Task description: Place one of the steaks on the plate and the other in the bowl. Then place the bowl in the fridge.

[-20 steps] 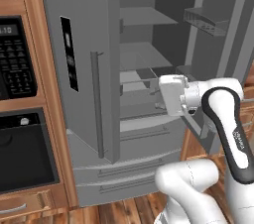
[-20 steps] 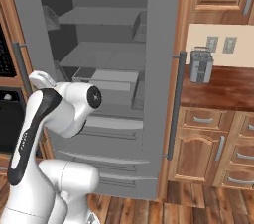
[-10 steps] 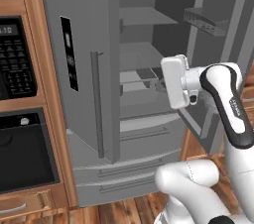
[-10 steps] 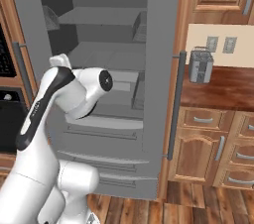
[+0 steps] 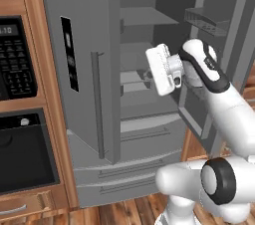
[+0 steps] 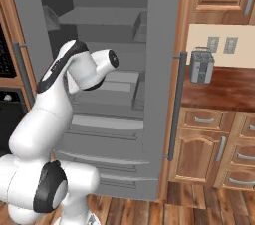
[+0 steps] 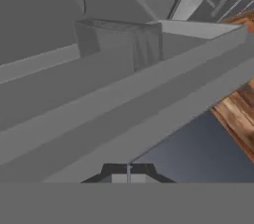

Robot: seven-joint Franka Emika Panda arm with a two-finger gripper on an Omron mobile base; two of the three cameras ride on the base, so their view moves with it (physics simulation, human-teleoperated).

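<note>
The tall grey fridge [image 5: 84,45] stands with its doors swung open, and its grey shelves [image 6: 99,17] and lower drawers [image 6: 99,124] show. My gripper [image 5: 155,72] hangs in front of the open compartment at middle-shelf height. It is shut, and the fingertips [image 7: 128,176] meet with nothing between them. In the hand view it looks slantwise past the inner side of an open fridge door to a strip of wooden floor [image 7: 238,114]. The steaks, the plate and the bowl are hidden or out of view.
The open right fridge door [image 5: 219,25] with its door bins stands close beside my forearm. A black wall oven panel [image 5: 15,59] and its window [image 5: 20,154] are at the left. A toaster [image 6: 200,66] sits on the wooden counter [image 6: 224,84] at the right.
The jaws have gone from open to shut. The hand has risen and moved forward toward the fridge shelf, and the arm's elbow has lifted.
</note>
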